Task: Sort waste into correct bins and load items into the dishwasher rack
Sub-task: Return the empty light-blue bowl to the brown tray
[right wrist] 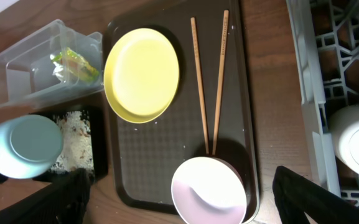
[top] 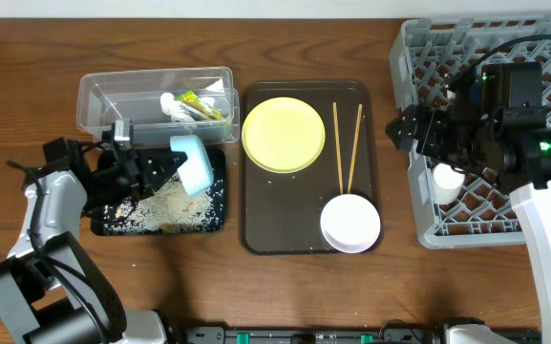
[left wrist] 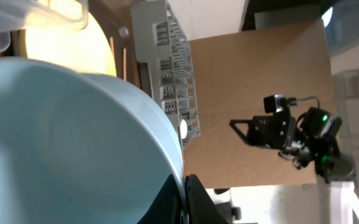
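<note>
Reaching rightward from the table's left edge, the left arm lies low over the shallow black tray (top: 103,227), its wrist level with the tray's upper rim. The left gripper (top: 172,164) is clamped on the rim of the light blue bowl (top: 191,162); in the left wrist view the dark fingers (left wrist: 195,199) pinch the bowl's edge from both sides. The bowl is tipped steeply, its round foot turned up towards the right wrist camera, and it hangs over the right end of the black tray. Rice-like crumbs (top: 170,205) lie scattered across that tray.

The right arm stands bent over the grey dishwasher rack (top: 428,225), with the right gripper (top: 401,129) at the rack's left wall. Its two fingers are spread wide (they show at the bottom corners of the right wrist view) and hold nothing. The small white cup (top: 448,179) sits in the rack just inside that wall, below the arm.

Behind the black tray, the clear plastic tub (top: 94,96) contains the green-yellow wrapper (top: 199,103) and the white paper scrap (top: 173,105). On the dark brown serving tray (top: 256,229) rest the yellow plate (top: 284,135), the two chopsticks (top: 336,143), lying close together and converging towards the near end, and the white-pink bowl (top: 349,223) at their near tips.
</note>
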You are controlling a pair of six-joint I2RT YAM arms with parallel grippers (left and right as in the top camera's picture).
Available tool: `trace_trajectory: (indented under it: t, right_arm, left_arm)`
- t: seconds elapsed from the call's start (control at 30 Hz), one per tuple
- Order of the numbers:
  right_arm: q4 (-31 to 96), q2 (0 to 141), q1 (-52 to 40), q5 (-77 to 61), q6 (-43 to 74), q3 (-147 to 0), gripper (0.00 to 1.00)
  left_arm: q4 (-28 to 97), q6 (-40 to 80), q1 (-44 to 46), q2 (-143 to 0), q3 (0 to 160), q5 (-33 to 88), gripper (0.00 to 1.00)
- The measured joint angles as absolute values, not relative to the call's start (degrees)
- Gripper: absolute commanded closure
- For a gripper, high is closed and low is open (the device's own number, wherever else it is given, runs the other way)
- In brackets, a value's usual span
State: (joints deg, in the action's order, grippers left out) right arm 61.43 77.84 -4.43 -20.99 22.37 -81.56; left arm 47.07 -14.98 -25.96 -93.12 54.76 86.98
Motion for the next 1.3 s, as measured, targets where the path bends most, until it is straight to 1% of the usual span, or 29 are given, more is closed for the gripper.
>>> trace_trajectory:
  t: [0.2, 0.3, 0.43, 0.53, 0.7, 0.83, 0.97, 1.07, 1.2, 1.23, 1.3]
  right_arm:
    - [61.25, 77.84, -4.43, -20.99, 22.39, -81.56, 0.08]
    - [61.25, 77.84, -4.43, -20.99, 22.39, -81.56, 0.08]
    - [61.52, 77.84, -4.43, -20.99, 22.39, -81.56, 0.08]
    - [61.49, 77.84, -4.43, -20.99, 22.39, -81.56, 0.08]
    - [61.45, 77.84, -4.43, -20.99, 22.39, -81.56, 0.08]
    - [61.01, 77.84, -4.43, -20.99, 22.39, -81.56, 0.08]
    - [60.69, 77.84, -4.43, -20.99, 22.39, -81.56, 0.08]
    - [60.64, 77.84, -4.43, -20.99, 22.39, -81.56, 0.08]
    - [60.64, 77.84, -4.43, -20.99, 22.39, -81.56, 0.07]
    - [60.64, 77.84, -4.43, -20.99, 22.39, -81.56, 0.07]
    - [60.64, 77.84, -4.43, -20.99, 22.39, -81.56, 0.07]
  left_arm:
    - [48.51, -14.63, -25.5, -93.12, 54.76, 82.72, 0.94]
    - [48.77, -12.32, -25.26, -93.12, 54.76, 79.29, 0.94]
    - [48.93, -11.92, -24.71, -93.14, 54.76, 83.4, 0.94]
    - [49.39, -10.48, -23.92, -93.12, 54.76, 83.22, 0.94]
    - [50.3, -6.81, -18.9, -91.37, 54.76, 78.96, 0.94]
    - [47.24, -0.03, -9.21, -86.72, 54.76, 69.58, 0.94]
    - [40.99, 8.82, 4.97, -82.67, 54.78, 55.86, 0.94]
    - [37.15, 14.63, 16.6, -82.52, 54.78, 42.81, 0.94]
    - [34.33, 20.71, 29.54, -84.73, 54.78, 24.77, 0.94]
    - [33.54, 21.89, 31.9, -85.67, 54.78, 21.43, 0.93]
    - [31.64, 23.83, 35.88, -87.7, 54.78, 16.12, 0.87]
